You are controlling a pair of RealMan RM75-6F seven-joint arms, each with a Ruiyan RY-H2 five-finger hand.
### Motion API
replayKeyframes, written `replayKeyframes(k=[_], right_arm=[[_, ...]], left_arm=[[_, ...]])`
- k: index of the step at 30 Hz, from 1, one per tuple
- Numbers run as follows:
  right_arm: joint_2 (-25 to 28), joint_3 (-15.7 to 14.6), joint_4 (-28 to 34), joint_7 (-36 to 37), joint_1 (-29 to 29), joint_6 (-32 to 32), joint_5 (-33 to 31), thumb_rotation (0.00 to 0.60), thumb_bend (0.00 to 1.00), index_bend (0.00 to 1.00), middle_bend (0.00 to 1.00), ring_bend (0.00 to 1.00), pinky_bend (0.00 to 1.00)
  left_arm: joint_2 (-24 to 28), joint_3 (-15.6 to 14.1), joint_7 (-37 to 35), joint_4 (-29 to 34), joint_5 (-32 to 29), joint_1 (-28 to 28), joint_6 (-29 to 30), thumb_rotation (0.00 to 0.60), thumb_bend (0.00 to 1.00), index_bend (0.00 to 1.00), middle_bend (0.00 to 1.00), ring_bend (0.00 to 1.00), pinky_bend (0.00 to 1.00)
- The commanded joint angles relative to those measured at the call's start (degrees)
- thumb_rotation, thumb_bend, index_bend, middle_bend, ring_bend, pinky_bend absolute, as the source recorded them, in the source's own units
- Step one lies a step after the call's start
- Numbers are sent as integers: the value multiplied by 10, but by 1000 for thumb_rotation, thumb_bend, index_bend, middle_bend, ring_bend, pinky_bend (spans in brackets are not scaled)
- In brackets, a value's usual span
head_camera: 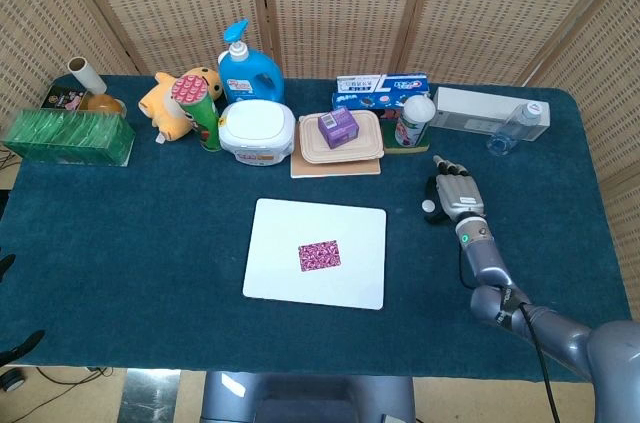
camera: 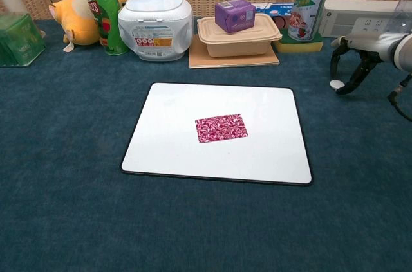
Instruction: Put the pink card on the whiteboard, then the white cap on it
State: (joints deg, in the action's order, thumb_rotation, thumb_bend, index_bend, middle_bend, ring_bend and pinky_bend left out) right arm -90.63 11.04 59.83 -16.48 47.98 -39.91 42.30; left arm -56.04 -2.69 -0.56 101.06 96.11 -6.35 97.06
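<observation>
I can't see my left hand at all. My right hand bends over the white cap and hides part of it. I can't tell if my fingers touch it. The chest view cuts off my right arm.

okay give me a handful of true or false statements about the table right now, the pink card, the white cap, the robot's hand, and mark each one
1. The pink card lies on the whiteboard. True.
2. The white cap sits on the card. False: it lies on the blue cloth, right of the whiteboard.
3. The right hand is over the cap, fingers arched down around it. True.
4. The purple box stands on the whiteboard. False: it sits on the beige container.
</observation>
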Motion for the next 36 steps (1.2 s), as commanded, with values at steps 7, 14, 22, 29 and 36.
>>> replayKeyframes(k=[7,14,22,29,36], right_arm=[[-9,6,-8,-18,7,7,-24,586,268,454,3,0,43],[-10,10,-10,-16,7,16,-37,587,280,474,11,0,44],[-12,16,-13,-10,10,25,-43,599,306,506,25,0,49],[-10,17,-7,-7,10,22,-40,600,312,526,34,0,57],[-7,15,5,-15,10,13,-41,600,322,534,35,0,60]], left_arm=[[1,1,-1,1,-2,1,-1,600,108,0,0,0,0],[1,0,1,2,-2,2,-3,600,107,0,0,0,0],[1,1,3,3,-5,2,-4,600,107,0,0,0,0],[1,1,5,3,-6,2,-5,600,107,0,0,0,0],[1,1,4,3,-6,2,-5,600,106,0,0,0,0]])
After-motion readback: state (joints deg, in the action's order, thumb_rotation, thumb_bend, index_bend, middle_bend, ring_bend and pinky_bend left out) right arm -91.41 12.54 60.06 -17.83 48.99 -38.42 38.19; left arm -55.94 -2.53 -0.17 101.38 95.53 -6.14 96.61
